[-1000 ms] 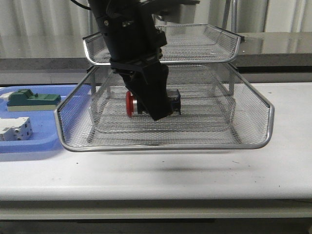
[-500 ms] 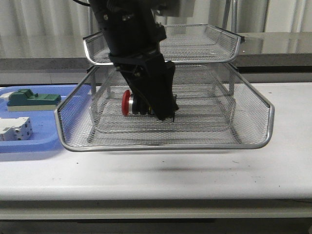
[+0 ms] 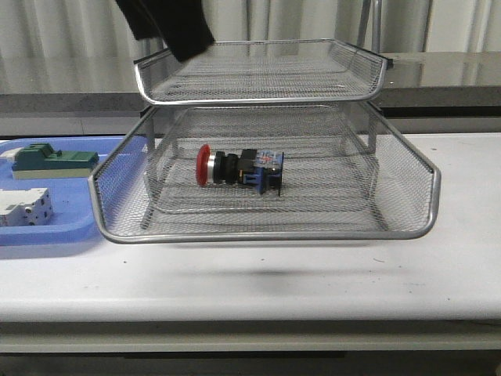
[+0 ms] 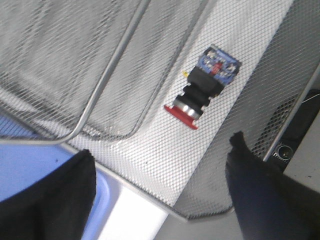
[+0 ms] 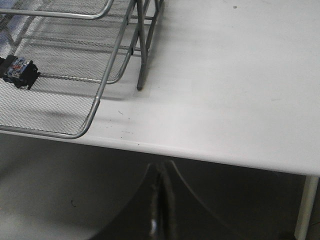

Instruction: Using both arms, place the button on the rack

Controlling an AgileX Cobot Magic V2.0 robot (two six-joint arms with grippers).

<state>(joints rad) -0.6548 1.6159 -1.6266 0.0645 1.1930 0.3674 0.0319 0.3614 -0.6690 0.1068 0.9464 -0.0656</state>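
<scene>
The button (image 3: 238,168) lies on its side on the lower tier of the wire-mesh rack (image 3: 266,235), red cap toward the left, blue block toward the right. It also shows in the left wrist view (image 4: 202,89) and at the edge of the right wrist view (image 5: 18,72). My left gripper (image 4: 160,192) is open and empty, raised above and in front of the button; only part of the left arm (image 3: 168,23) shows at the top of the front view. My right gripper (image 5: 161,195) is shut and empty, higher than the table top, right of the rack.
A flat blue tray (image 3: 47,227) lies left of the rack with a green-topped block (image 3: 48,159) and a white breaker (image 3: 23,207). The rack's top tier (image 3: 258,98) overhangs the button. The white table (image 3: 313,282) extends in front of and right of the rack.
My left gripper has let go of the button and risen up and to the left out of the rack. The button now lies alone on the lower tier.
</scene>
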